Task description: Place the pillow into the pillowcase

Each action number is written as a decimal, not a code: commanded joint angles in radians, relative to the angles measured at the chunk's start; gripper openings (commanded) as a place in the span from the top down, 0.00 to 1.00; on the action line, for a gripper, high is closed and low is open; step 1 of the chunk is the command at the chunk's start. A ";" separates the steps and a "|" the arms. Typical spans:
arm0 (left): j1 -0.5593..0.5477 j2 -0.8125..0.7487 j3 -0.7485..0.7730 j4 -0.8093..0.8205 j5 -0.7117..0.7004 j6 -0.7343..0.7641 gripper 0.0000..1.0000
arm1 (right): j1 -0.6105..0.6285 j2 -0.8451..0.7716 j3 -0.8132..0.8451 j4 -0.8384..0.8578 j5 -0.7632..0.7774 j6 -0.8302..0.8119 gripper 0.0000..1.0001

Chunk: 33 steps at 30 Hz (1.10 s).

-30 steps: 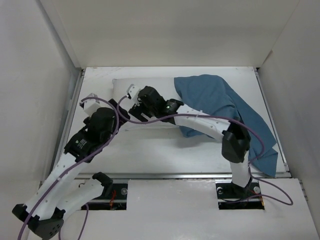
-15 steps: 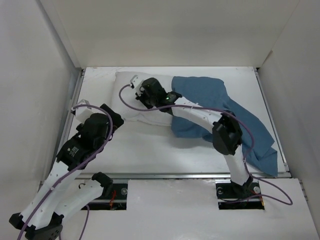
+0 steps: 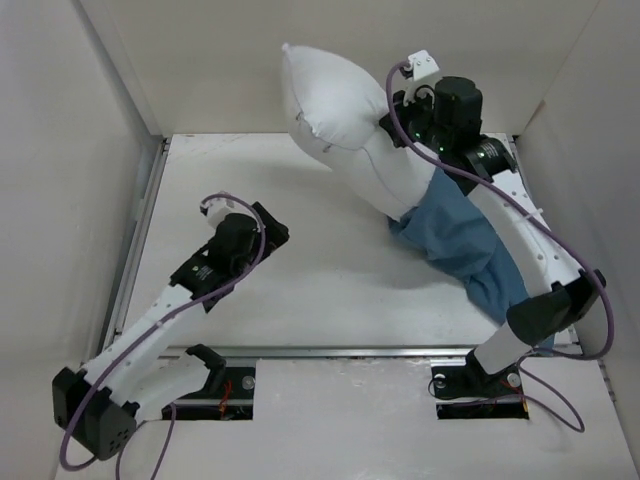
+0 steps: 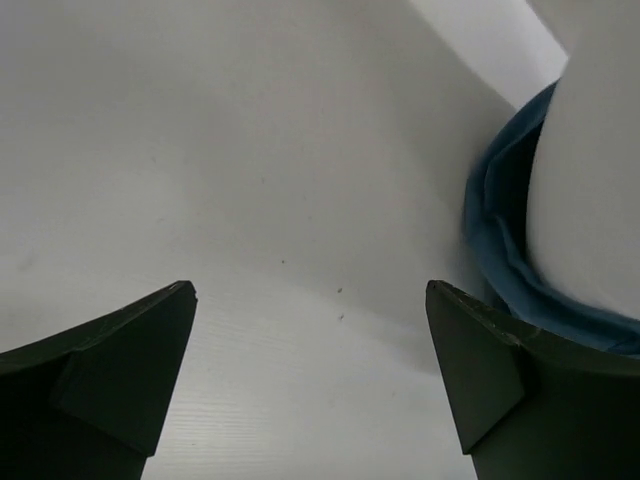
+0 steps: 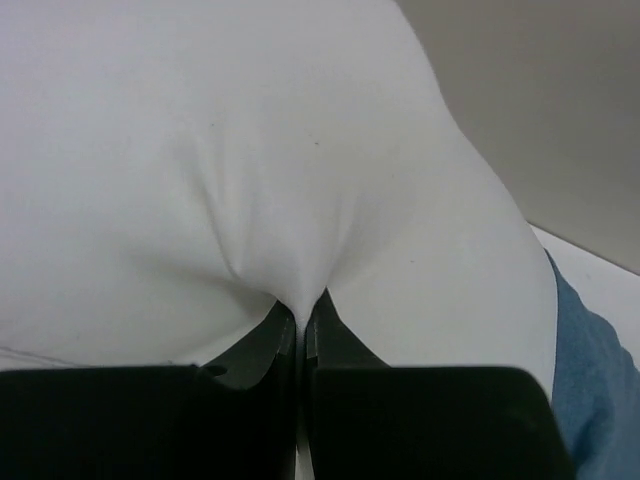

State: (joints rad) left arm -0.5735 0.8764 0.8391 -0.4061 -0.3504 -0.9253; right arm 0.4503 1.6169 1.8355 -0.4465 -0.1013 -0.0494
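Note:
The white pillow (image 3: pixel 345 120) hangs tilted above the back of the table, its top corner up against the back wall. My right gripper (image 3: pixel 393 128) is shut on a pinched fold of the pillow (image 5: pixel 250 150), the right gripper (image 5: pixel 301 315) jaws almost touching around the fabric. The blue pillowcase (image 3: pixel 462 245) lies crumpled at the right under the right arm, and its folds wrap the pillow's lower end. In the left wrist view the pillowcase (image 4: pixel 500 250) curls round the pillow (image 4: pixel 590 180). My left gripper (image 3: pixel 271 225) hovers open over bare table, apart from both; nothing sits between the left gripper (image 4: pixel 310 290) jaws.
White walls close in the table (image 3: pixel 300 280) on the left, back and right. A metal rail (image 3: pixel 350 351) runs along the near edge by the arm bases. Purple cables loop along both arms.
My right gripper has shut on the pillow and lifted it up and to the back right, off the table. The left arm has moved slightly down and toward the middle, still open. The pillowcase bunched up.

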 commanded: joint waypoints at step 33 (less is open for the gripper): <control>-0.180 1.280 0.503 0.986 0.732 -0.233 0.00 | -0.058 -0.325 -0.061 0.170 -0.164 0.175 1.00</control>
State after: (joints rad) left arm -0.7403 2.1441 1.2987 0.4656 0.3653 -1.1114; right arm 0.3870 1.3834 1.7489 -0.5457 -0.2073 0.0837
